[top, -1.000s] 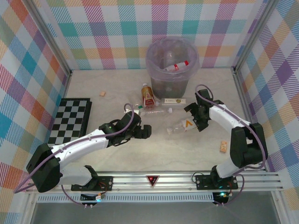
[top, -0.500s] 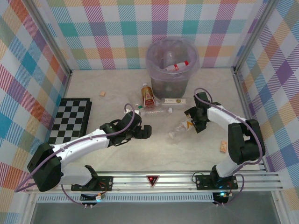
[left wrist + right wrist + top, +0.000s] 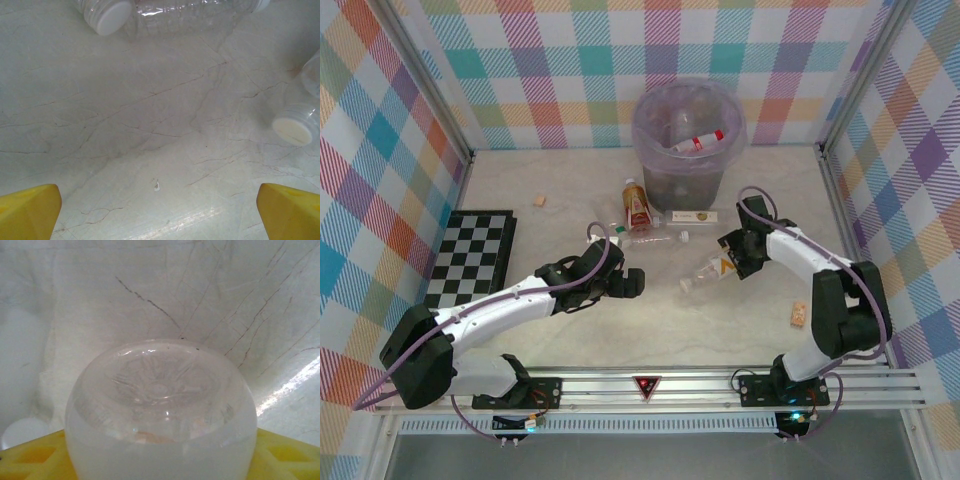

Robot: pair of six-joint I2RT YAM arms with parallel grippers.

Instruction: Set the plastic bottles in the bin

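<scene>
Count from above: five plastic bottles loose on the table (image 3: 750,335); one bin (image 3: 642,118) at the far wall, a red-capped bottle (image 3: 698,142) lying inside it, other clear shapes around that one too faint to count; two small tan blocks, one far left (image 3: 539,200), one near right (image 3: 798,314); one chessboard (image 3: 470,258)

The loose five: brown bottle (image 3: 637,203) just in front of the bin; three clear bottles beside it, one green-capped, one white-capped, one with a white label; orange-marked bottle (image 3: 710,273) on its side mid-table, base toward the right arm

At that base, the right gripper (image 3: 732,264); its wrist view has the rounded clear base (image 3: 160,405) sitting between the two yellow fingers (image 3: 30,457), plastic meeting yellow on both sides; whether they truly pinch it, cannot tell

Further left, the left gripper (image 3: 625,283), yellow fingertips (image 3: 27,210) spread wide over bare table; a white cap (image 3: 107,15) on a clear bottle ahead, a second white cap (image 3: 292,131) off to the right, both apart from the fingers

Writing: red label on the brown bottle, orange triangle mark on the mid-table bottle, dark print on the white label of a clear bottle; none legible
</scene>
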